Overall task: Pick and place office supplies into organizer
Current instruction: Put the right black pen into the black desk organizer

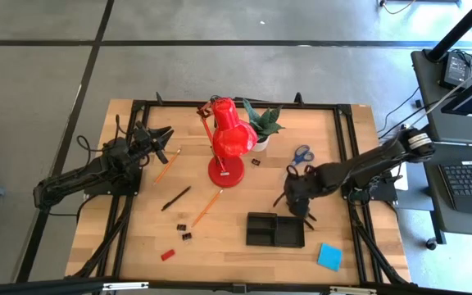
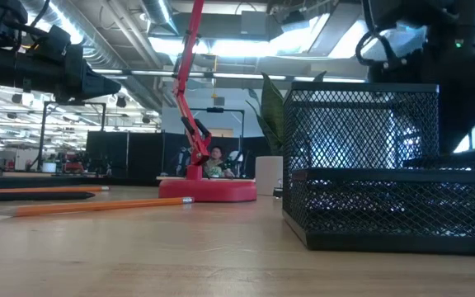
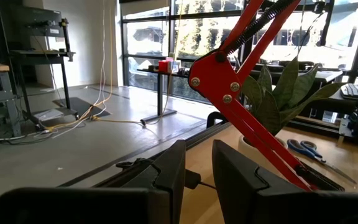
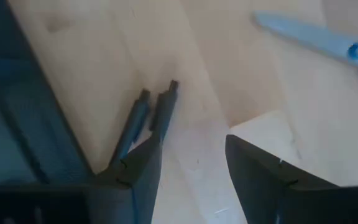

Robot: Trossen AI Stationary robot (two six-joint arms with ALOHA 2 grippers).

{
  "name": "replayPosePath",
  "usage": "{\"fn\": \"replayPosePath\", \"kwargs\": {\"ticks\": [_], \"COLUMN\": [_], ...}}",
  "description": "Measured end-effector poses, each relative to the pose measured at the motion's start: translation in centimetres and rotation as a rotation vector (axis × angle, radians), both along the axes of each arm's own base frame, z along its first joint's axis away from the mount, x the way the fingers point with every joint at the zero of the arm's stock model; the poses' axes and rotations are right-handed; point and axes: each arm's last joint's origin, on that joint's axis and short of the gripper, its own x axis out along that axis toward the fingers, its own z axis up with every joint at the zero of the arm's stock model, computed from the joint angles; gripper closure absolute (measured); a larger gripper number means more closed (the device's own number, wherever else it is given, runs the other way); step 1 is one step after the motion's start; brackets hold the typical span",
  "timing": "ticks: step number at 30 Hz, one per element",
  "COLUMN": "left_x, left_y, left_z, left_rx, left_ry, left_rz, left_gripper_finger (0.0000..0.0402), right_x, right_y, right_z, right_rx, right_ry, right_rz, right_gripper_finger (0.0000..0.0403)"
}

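No writing or brand can be read on anything. The right gripper (image 1: 298, 199) hangs just above the black organizer (image 1: 275, 230), fingers apart and empty, two black pens (image 4: 148, 115) lying below it and scissors (image 1: 301, 154) beyond. The left gripper (image 1: 164, 141), far left of the organizer by the red lamp (image 1: 229, 141), has its fingers slightly apart, holding nothing.

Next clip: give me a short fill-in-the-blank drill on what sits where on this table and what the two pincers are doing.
1. The red desk lamp stands right beside a small potted ____.
2. The blue-handled scissors lie on the table, not in the ____.
3. The right pincer hovers at the organizer with its jaws ____.
4. The blue note pad lies nearest the ____ arm, while the left pincer waits by an orange pencil.

Missing words: plant; organizer; open; right
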Motion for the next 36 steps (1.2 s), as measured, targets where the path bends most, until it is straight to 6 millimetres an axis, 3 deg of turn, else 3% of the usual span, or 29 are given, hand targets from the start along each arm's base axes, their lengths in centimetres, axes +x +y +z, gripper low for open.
{"fn": "replayPosePath", "kwargs": {"ticks": [8,18,26,36], "left_x": [0.0,0.0,0.0,0.0], "left_y": [0.0,0.0,0.0,0.0], "left_z": [0.0,0.0,0.0,0.0], "left_rx": [0.0,0.0,-0.001,-0.002], "left_ry": [0.0,0.0,0.0,0.0], "left_rz": [0.0,0.0,0.0,0.0], "left_gripper_finger": [0.0327,0.0327,0.0327,0.0327], "right_x": [0.9,1.7,1.6,0.6], "right_y": [0.5,0.8,0.8,0.5], "right_z": [-2.1,-2.9,-3.0,-5.1], "right_rx": [-0.011,0.016,0.017,0.053], "right_ry": [0.055,0.03,0.031,-0.004], "right_rz": [-0.052,-0.066,-0.065,-0.064], "right_gripper_finger": [0.0222,0.0222,0.0222,0.0222]}}
